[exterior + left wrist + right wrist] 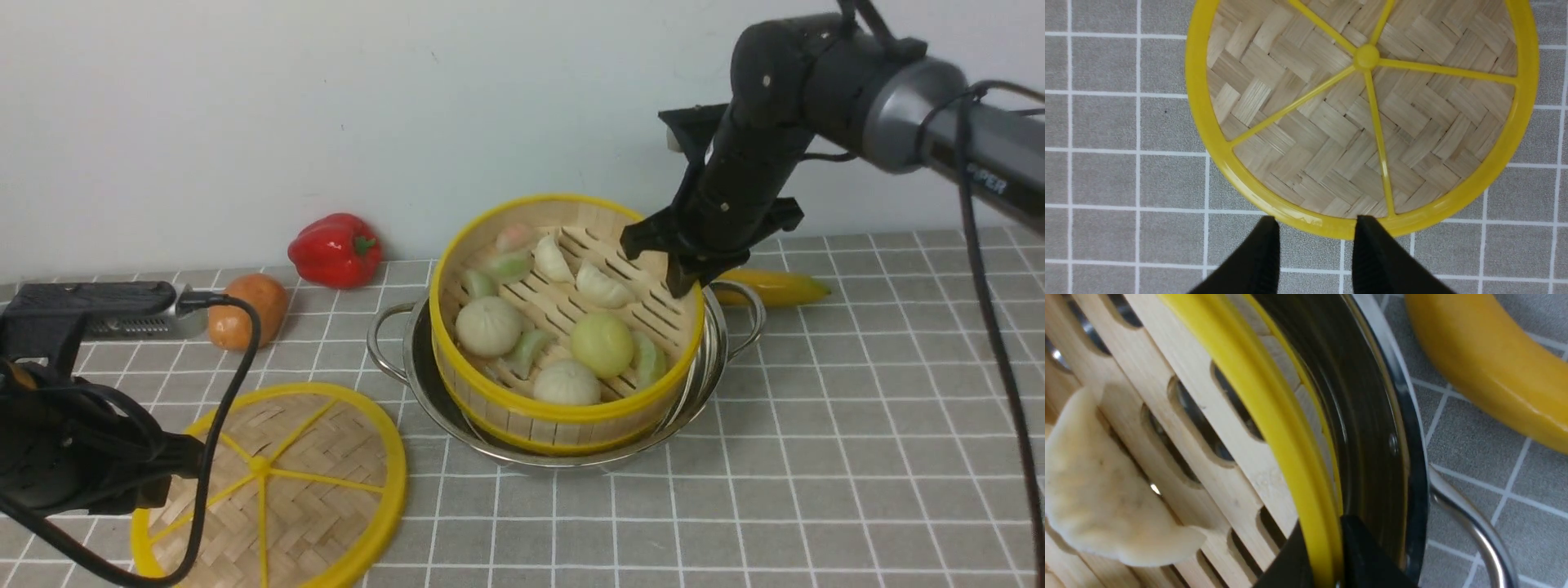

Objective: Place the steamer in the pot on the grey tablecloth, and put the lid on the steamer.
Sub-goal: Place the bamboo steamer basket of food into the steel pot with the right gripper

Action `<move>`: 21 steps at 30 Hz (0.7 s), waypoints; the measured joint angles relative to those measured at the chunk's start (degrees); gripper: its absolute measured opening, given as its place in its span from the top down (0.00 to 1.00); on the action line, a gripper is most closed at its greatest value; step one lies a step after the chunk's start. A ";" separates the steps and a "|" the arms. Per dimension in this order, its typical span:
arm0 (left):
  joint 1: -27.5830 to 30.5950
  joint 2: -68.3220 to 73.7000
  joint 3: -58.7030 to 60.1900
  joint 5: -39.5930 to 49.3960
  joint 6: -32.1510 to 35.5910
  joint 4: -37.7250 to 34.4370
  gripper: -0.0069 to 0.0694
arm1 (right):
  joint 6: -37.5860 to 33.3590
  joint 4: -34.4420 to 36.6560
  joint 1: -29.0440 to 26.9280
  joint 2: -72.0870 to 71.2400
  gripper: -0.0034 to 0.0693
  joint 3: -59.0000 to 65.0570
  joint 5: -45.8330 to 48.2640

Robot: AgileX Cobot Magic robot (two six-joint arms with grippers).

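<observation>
The steamer [490,398], a bamboo basket with a yellow rim, sits tilted inside the shiny pot [424,384] on the grey tablecloth [816,408]. It holds buns and dumplings [488,325]. My right gripper [682,278] is shut on the steamer's right rim [1274,416], one finger inside the wall and one between the steamer and the pot wall [1372,428]. The lid [310,457] lies flat on the cloth at the front left. My left gripper [1316,223] is open, its fingertips [1367,228] over the near edge of the lid's rim [1515,134], holding nothing.
A banana [775,287] lies just right of the pot, beside its wire handle [1474,526]. A red pepper [335,249] and an orange-brown round vegetable [245,310] sit at the back left near the wall. The left arm's cable [237,367] hangs over the lid.
</observation>
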 joint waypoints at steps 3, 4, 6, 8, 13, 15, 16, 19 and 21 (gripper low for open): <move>0.00 0.00 0.00 -0.10 0.00 -0.07 0.59 | 0.00 0.00 0.00 2.02 0.86 -1.16 0.05; 0.00 0.00 0.00 -0.15 0.00 -0.08 0.59 | 0.00 0.00 0.00 2.60 0.86 -1.54 0.05; 0.00 0.00 0.00 -0.17 0.00 -0.08 0.59 | 0.00 0.00 0.00 3.17 0.86 -1.67 -0.01; 0.00 0.00 0.00 -0.17 0.00 -0.08 0.59 | 0.00 0.00 0.00 3.69 0.86 -1.78 -0.01; 0.00 0.00 0.00 -0.17 0.00 -0.08 0.59 | 0.00 0.05 0.00 4.94 0.86 -2.04 -0.06; 0.00 0.00 0.00 -0.17 0.00 -0.13 0.59 | 0.09 0.11 0.00 5.29 0.86 -2.10 -0.24; 0.00 0.00 0.00 -0.17 0.00 -0.13 0.59 | 0.21 0.19 0.00 5.36 0.86 -2.09 -0.28; 0.00 0.00 0.00 -0.17 0.00 -0.13 0.59 | 0.22 0.25 0.00 5.40 0.86 -2.09 -0.32; 0.00 0.00 0.00 -0.17 0.00 -0.13 0.59 | 0.22 0.25 0.00 5.40 0.86 -2.09 -0.32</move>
